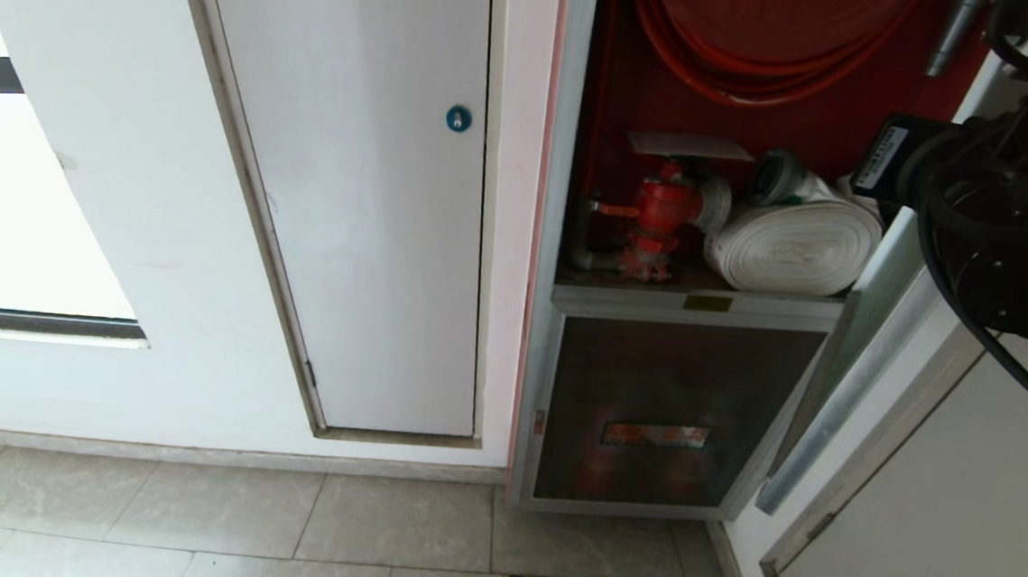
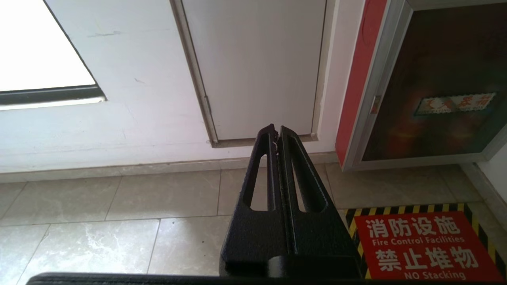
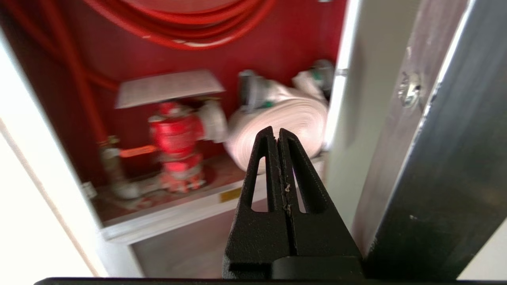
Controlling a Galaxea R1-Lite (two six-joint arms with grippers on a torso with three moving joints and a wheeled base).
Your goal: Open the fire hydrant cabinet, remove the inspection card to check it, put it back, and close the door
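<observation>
In the head view we see the fire hydrant cabinet (image 1: 563,238) standing open, its red inside showing. One inspection card (image 1: 689,146) lies flat on top of the one red valve (image 1: 664,210), and one rolled white hose (image 1: 797,245) sits just beside the valve. The door (image 1: 842,384) is swung out beside the hose, edge-on to us. Below the valve shelf is one smaller dark glass panel (image 1: 677,409); beyond the cabinet's silver frame is one white door (image 1: 365,224) with a blue lock. Our right arm (image 1: 1008,205) hangs to the right of the hose.

From the left wrist we see the left gripper (image 2: 276,132) pressed closed and empty, well above the floor, well apart from the cabinet (image 2: 380,87).

From the right wrist, the right gripper (image 3: 276,134) is pinched together with nothing in it, outside the cabinet (image 3: 174,219), in front of the hose (image 3: 293,118). The card (image 3: 168,88) lies atop the valve (image 3: 176,138), apart from the fingertips. The door's frame (image 3: 435,166) is just beside the gripper.
</observation>
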